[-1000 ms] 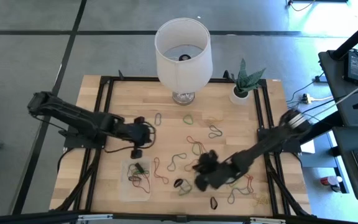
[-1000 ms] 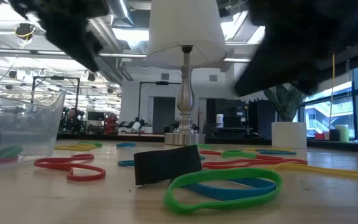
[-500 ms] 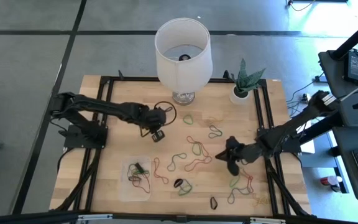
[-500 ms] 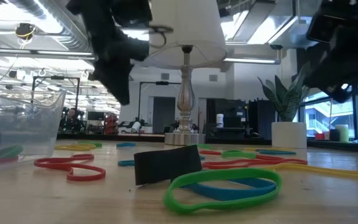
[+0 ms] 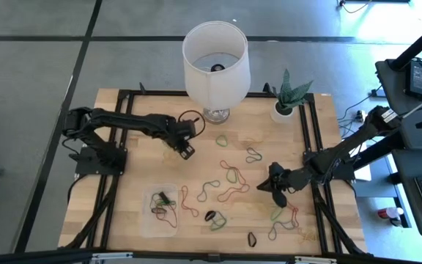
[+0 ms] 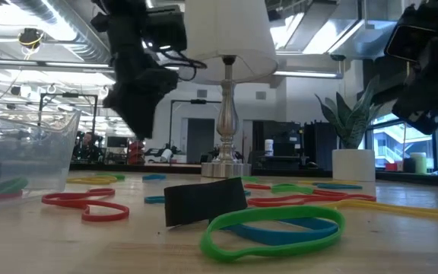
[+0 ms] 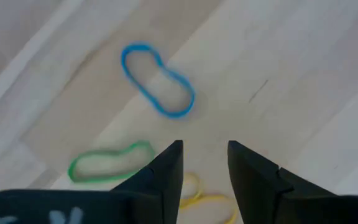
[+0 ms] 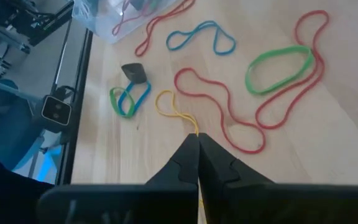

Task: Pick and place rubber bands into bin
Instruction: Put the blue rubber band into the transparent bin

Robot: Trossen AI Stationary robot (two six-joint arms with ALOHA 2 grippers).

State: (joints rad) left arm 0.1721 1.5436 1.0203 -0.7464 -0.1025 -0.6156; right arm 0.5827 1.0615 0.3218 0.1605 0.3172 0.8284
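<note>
Rubber bands in red, green, blue and yellow lie scattered over the wooden table (image 5: 141, 117). The clear bin (image 5: 151, 196) sits near the front left edge with a few bands (image 5: 164, 207) lying in it. My left gripper (image 7: 205, 146) hovers open and empty near the lamp base, above a blue band (image 7: 158, 81), a green one (image 7: 107, 165) and a yellow one (image 7: 197, 200). My right gripper (image 8: 196, 138) hangs shut above the table's right half (image 5: 271, 187). A yellow band (image 8: 169, 104) runs below its fingertips. My right gripper holds nothing between its two shut fingertips, which slant down toward the table's near left. The yellow band trails out beyond the tips. Its loop lies on the wood.
A white lamp (image 5: 215, 59) stands at the far middle and a potted plant (image 5: 284, 110) at the far right. A small black piece (image 6: 204, 202) and a green band (image 6: 272, 228) lie near the front edge. Black frame rails (image 5: 123, 117) run along both sides.
My left gripper has swung from just beyond the bin toward the table's far edge and the lamp base. My right gripper has drawn back from the front middle of the table toward the right edge, staying shut.
</note>
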